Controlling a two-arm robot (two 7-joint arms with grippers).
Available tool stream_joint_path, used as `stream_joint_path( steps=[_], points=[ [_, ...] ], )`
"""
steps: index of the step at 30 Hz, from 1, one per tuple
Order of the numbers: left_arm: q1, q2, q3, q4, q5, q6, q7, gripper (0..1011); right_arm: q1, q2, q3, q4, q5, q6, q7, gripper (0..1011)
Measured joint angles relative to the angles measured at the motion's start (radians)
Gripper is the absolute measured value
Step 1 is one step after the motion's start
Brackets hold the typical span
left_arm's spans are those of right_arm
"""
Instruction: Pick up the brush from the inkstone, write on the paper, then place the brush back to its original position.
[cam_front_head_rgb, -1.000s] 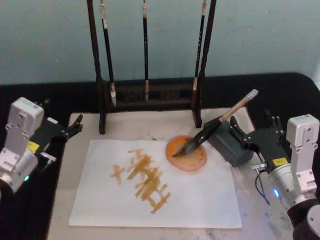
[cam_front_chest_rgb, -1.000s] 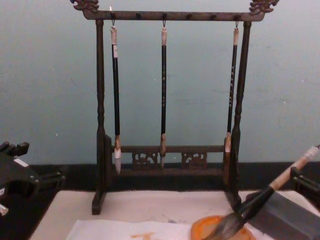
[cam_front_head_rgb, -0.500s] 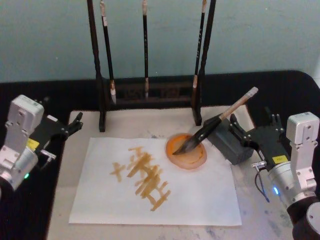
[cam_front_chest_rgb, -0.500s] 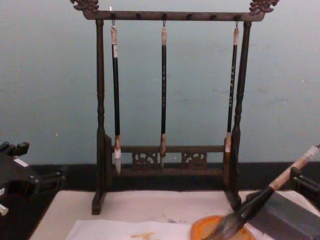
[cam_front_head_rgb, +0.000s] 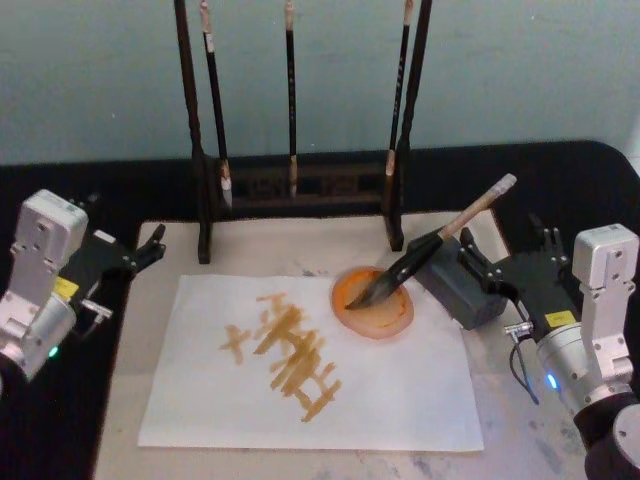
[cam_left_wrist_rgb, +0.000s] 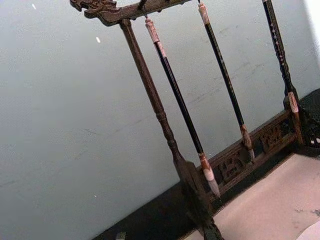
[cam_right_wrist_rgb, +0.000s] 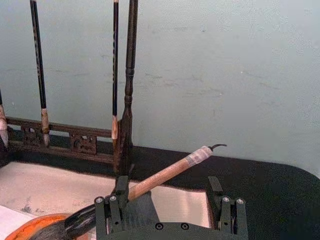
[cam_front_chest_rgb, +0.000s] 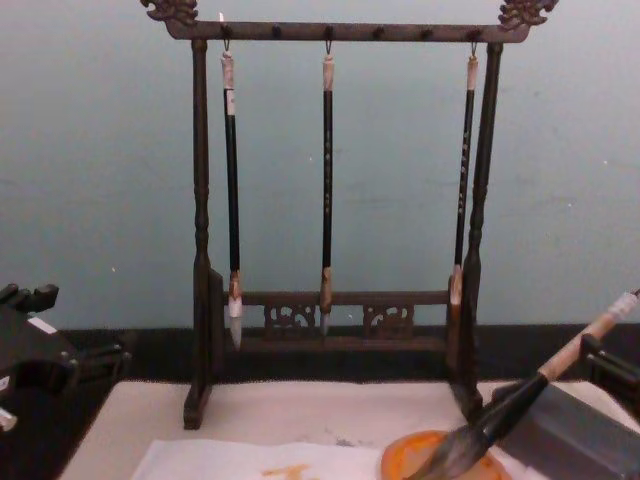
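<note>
Start at your left: the left gripper (cam_front_head_rgb: 150, 246) sits parked off the left edge of the beige felt mat (cam_front_head_rgb: 165, 262), its black fingers pointing toward the stand, wide open and holding nothing; it looks to be kept clear so the writing area stays open.

Next comes the thin white sheet of paper (cam_front_head_rgb: 400, 400), lying flat on the mat and already carrying orange-yellow strokes (cam_front_head_rgb: 285, 355), so the writing seems done.

Behind it stands the dark wooden brush rack (cam_front_head_rgb: 205, 150) with 3 thin black-shafted brushes (cam_front_chest_rgb: 327, 180) hanging from its top bar; its right foot is near the dish, so watch that post if you swing inward.

The small round orange inkstone (cam_front_head_rgb: 385, 320) sits on the paper's upper right part; the thick brush with the pale tan handle (cam_front_head_rgb: 430, 245) rests with its bristles in the dish and its shaft propped on the grey rectangular block (cam_front_head_rgb: 455, 290), which explains the handle slanting up to the right.

The right gripper (cam_front_head_rgb: 472, 268) waits just beside that block; in the right wrist view its fingers (cam_right_wrist_rgb: 112, 207) are spread wide either side of the handle, touching nothing; I judge the brush is back at its resting spot.
</note>
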Motion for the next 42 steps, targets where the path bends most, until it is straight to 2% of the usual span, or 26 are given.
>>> stream_joint_path(
  steps=[42],
  points=[
    [0.000,0.000,0.000,0.000,0.000,0.000,0.000,1010,0.000,0.000,0.000,0.000,0.000,0.000,0.000,1000]
  ],
)
